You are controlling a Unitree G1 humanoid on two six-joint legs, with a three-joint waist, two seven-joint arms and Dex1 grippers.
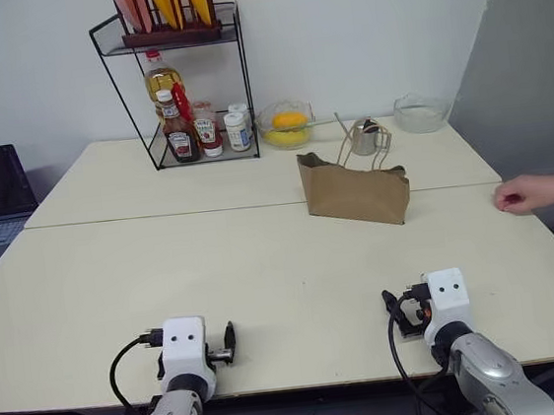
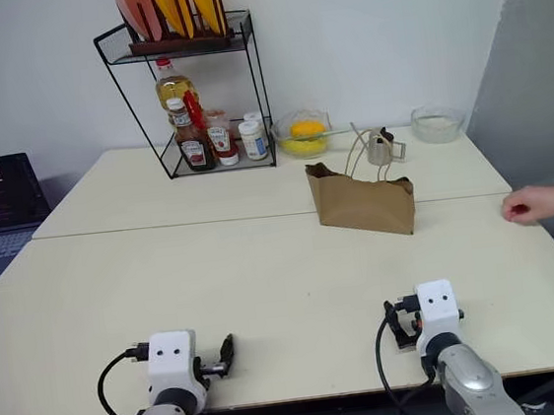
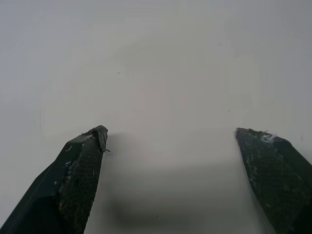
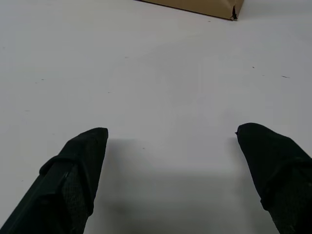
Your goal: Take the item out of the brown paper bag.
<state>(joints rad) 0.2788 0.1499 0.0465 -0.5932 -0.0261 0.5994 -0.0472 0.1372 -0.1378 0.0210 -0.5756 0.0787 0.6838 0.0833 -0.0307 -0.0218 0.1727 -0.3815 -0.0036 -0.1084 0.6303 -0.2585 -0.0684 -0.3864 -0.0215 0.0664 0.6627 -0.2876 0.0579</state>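
Head views: the brown paper bag (image 1: 355, 191) stands upright on the cream table (image 1: 215, 273), handles raised, just in front of the glass bowl of yellow fruit (image 1: 286, 124). The item cannot be seen; whether it is inside the bag cannot be told. A person's hand (image 1: 525, 193) rests right of the bag. Both grippers sit at the near table edge, well apart from the bag.

Left wrist view: left gripper (image 3: 170, 134) fingers spread wide over bare tabletop, holding nothing.

Right wrist view: right gripper (image 4: 171, 130) fingers spread wide, empty, the bag's base ahead.
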